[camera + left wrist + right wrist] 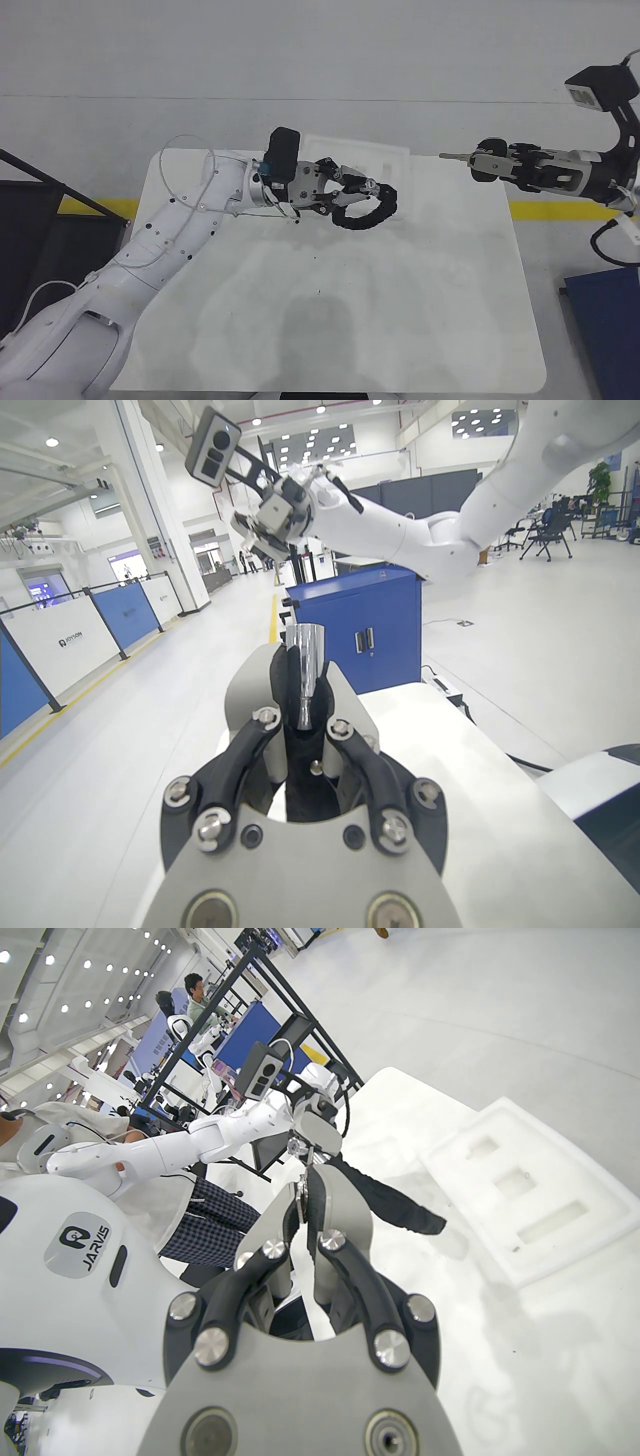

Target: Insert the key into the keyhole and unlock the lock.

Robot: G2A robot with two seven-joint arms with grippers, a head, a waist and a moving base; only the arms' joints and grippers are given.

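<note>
The key is pinched tight in the right gripper, well off to one side of the white foam tray, with its tip aimed at the lock. The left gripper squeezes the lock's shiny end high above the counter, probably to meet the key. There is open air between them, near the counter's far edge.
</note>
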